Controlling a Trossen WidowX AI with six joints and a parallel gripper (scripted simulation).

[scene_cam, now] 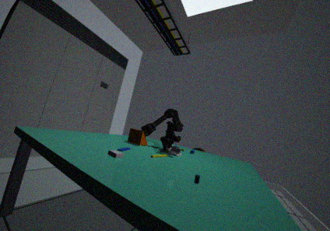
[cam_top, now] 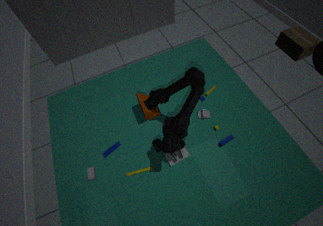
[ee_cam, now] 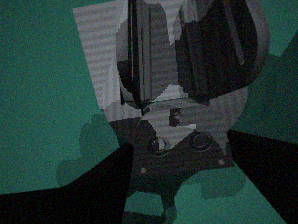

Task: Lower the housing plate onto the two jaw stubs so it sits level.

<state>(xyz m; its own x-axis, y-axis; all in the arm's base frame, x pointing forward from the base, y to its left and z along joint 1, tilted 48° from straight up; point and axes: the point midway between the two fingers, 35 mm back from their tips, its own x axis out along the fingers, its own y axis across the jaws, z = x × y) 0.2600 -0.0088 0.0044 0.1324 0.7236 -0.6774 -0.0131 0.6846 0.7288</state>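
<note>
My gripper (ee_cam: 174, 139) (cam_top: 174, 151) points down and is shut on the housing plate (ee_cam: 187, 155), a grey plate with round holes at its lower edge. In the wrist view one black finger stands at each side of it. Beyond it lies a pale base plate (ee_cam: 92, 37) (cam_top: 183, 154). On that are the two dark, curved jaws, a left jaw (ee_cam: 135, 55) and a wider right jaw (ee_cam: 225, 45), side by side. The housing plate overlaps their near ends in the wrist view. Its height above the stubs and its levelness cannot be told; the stubs are hidden or too dark.
An orange block (cam_top: 142, 102) (scene_cam: 136, 136) stands near the arm. A yellow bar (cam_top: 139, 171) (scene_cam: 159, 155), a blue bar (cam_top: 111, 149) (scene_cam: 124, 149) and a pale block (cam_top: 91, 173) (scene_cam: 115, 153) lie on the gripper's left in the top view. Another blue bar (cam_top: 226, 140) lies right.
</note>
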